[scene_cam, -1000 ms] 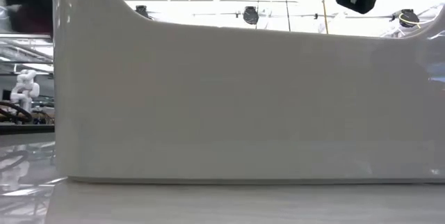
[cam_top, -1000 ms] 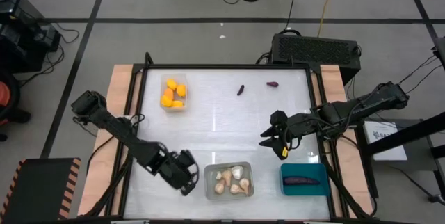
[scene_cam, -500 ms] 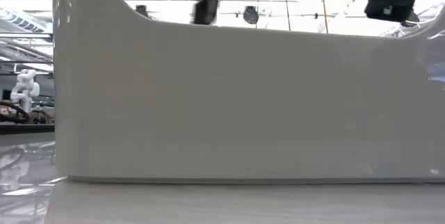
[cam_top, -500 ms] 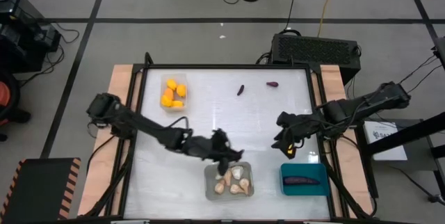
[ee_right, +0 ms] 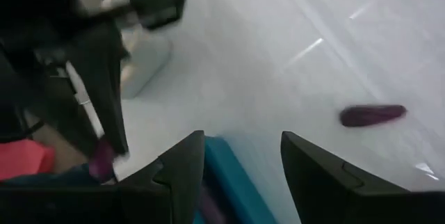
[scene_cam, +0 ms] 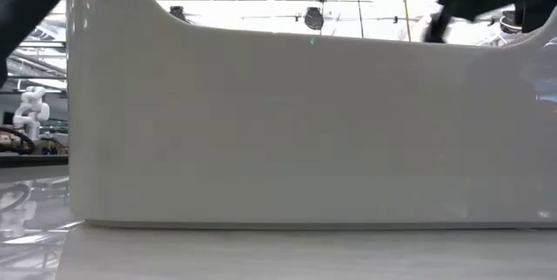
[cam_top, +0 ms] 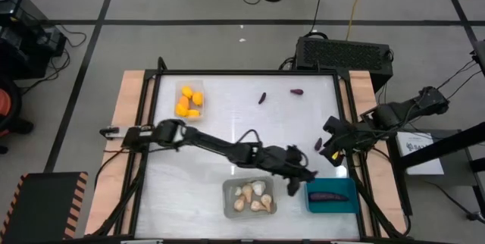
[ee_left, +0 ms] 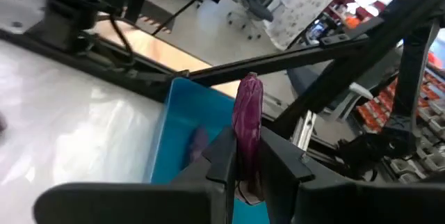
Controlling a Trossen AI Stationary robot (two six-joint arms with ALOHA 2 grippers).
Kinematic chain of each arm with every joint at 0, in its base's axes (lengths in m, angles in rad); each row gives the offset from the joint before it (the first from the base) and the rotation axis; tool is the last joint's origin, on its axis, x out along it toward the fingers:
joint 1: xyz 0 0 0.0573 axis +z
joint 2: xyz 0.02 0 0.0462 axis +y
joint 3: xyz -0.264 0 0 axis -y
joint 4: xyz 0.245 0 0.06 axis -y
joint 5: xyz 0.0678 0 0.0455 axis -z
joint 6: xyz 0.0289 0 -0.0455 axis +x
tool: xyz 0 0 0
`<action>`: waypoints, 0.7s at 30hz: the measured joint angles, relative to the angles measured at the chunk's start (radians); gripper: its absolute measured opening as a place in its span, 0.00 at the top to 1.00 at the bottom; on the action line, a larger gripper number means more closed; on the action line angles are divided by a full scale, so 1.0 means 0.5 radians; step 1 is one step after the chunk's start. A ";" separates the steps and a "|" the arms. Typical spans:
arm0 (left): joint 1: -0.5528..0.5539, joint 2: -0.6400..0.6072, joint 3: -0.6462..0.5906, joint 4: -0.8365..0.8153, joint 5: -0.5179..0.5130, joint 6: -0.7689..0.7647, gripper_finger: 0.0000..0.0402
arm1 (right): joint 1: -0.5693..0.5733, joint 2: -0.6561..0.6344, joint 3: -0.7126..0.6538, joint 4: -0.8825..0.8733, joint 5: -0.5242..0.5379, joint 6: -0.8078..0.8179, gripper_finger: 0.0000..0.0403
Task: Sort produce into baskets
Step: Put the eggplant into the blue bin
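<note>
Printed lettering on the white box at the right, no numbers, no signs in any view

Three bins (cam_top: 227,198); two arms (cam_top: 220,147); five eggplants (cam_top: 262,98) (one in teal bin (cam_top: 309,198)).

Left gripper (cam_top: 297,183) clamped, right gripper (cam_top: 331,148) parted, both near the teal bin.

The right gripper (ee_right: 240,175) has its fingers (ee_right: 182,175) parted above the white tabletop (ee_right: 278,57). An eggplant (ee_right: 372,115) lies at three o'clock, the teal bin (ee_right: 229,175) at six, the grey bin (ee_right: 142,60) at ten.
</note>
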State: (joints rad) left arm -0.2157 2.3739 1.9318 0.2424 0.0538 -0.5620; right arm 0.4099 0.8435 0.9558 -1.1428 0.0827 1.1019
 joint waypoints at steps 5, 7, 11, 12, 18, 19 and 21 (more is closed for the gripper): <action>0.010 0.309 0.389 0.001 0.120 -0.010 0.87 | 0.039 -0.044 0.000 -0.044 0.052 0.022 0.55; 0.004 0.400 0.489 0.002 0.151 -0.011 0.87 | 0.041 -0.049 0.000 -0.045 0.052 -0.009 0.55; -0.025 0.486 0.549 -0.001 0.154 -0.013 0.87 | 0.040 -0.049 0.000 -0.046 0.061 -0.061 0.55; -0.035 0.488 0.550 -0.005 0.155 -0.015 0.87 | 0.040 -0.049 0.000 -0.046 0.080 -0.074 0.55; -0.066 0.483 0.553 -0.015 0.038 -0.014 0.86 | 0.039 -0.049 0.000 -0.044 0.200 -0.087 0.55; -0.061 0.483 0.553 -0.016 0.033 -0.014 0.86 | 0.039 -0.049 0.000 -0.044 0.201 -0.088 0.55; -0.058 0.483 0.553 -0.015 0.032 -0.014 0.82 | 0.039 -0.049 0.000 -0.043 0.201 -0.086 0.55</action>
State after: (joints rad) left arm -0.2446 2.6153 2.2082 0.2347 0.0700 -0.5690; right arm 0.4294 0.8188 0.9558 -1.1645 0.1833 1.0588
